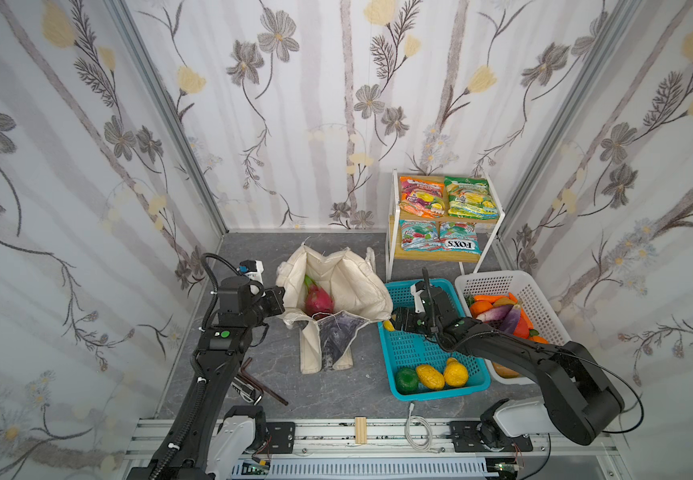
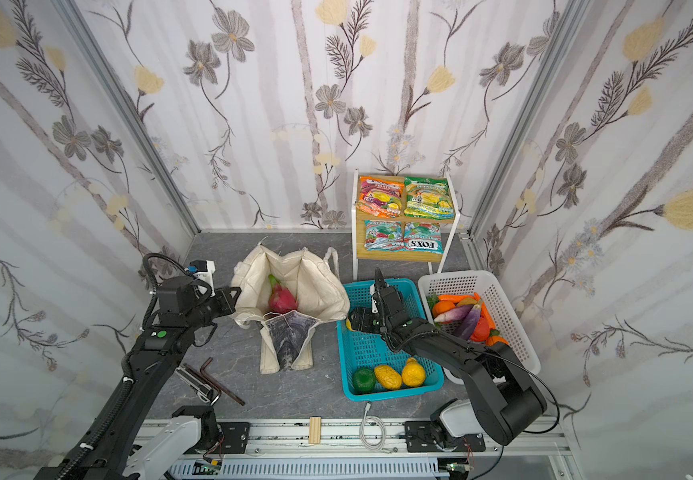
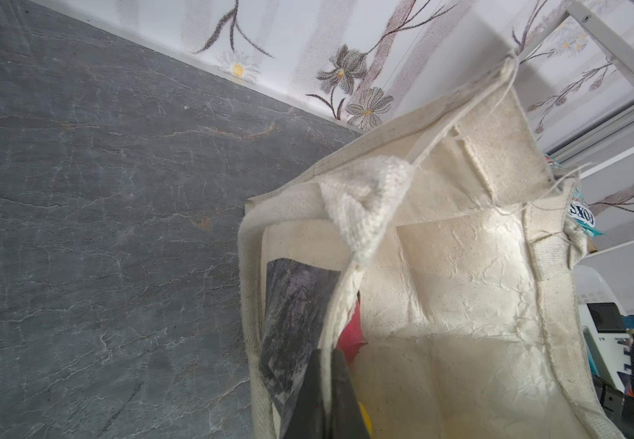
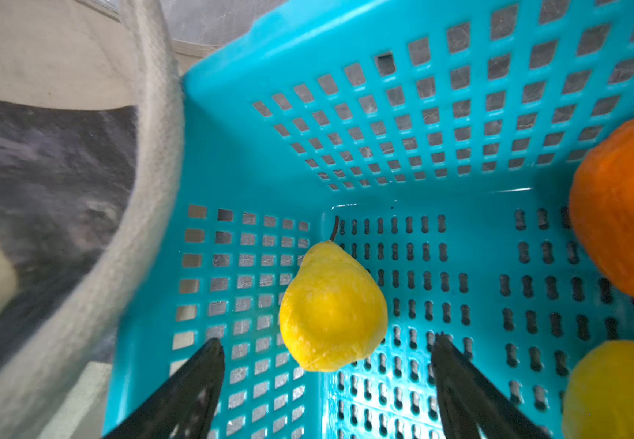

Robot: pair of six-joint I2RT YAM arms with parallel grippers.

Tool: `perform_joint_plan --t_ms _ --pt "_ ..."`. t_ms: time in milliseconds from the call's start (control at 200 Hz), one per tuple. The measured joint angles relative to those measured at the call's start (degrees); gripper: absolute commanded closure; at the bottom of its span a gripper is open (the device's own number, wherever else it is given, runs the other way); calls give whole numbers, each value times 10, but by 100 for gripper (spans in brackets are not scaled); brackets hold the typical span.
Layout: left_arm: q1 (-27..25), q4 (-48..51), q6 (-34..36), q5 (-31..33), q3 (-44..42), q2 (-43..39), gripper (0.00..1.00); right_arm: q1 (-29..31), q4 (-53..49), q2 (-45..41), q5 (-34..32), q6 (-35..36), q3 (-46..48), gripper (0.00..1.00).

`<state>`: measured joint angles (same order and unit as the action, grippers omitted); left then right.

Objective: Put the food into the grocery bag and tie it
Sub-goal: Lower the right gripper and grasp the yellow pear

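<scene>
Jaws, left gripper (image 3: 324, 357): closed on the cream rim of the grocery bag (image 1: 336, 282), with the cloth pinched between my fingers. The bag lies at centre frame in both top views, mouth open, with a dragon fruit (image 1: 318, 301) inside it.

Jaws, right gripper (image 4: 326, 340): open, standing on either side of a yellow pear (image 4: 332, 308) and clear of it. The pear rests on the floor of the teal basket (image 1: 413, 353), right of centre in a top view, against the basket wall nearest the bag. Two more yellow fruits (image 1: 430, 376) sit at the basket's lower edge.
</scene>
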<state>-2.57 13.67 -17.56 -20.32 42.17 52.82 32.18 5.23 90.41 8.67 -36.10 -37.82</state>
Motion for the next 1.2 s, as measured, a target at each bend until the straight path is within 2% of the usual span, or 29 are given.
perform_joint_plan --t_ms 570,869,904,1019,1059,1094,1199 --pt "0 0 0 1 0 4 100 1 59 101 0 -10 -5 22" --pt "0 0 0 1 0 5 100 1 78 117 -7 -9 -11 32" --pt "0 0 0 1 0 5 100 1 78 117 -8 -9 -12 36" --pt "0 0 0 1 0 5 100 1 74 116 -15 -9 -12 37" --pt "0 0 0 1 0 5 100 1 73 115 -16 -9 -12 38" --pt "0 0 0 1 0 5 100 2 71 111 -16 -8 -11 43" --pt "0 0 0 1 0 5 100 4 64 91 -18 -7 -10 45"
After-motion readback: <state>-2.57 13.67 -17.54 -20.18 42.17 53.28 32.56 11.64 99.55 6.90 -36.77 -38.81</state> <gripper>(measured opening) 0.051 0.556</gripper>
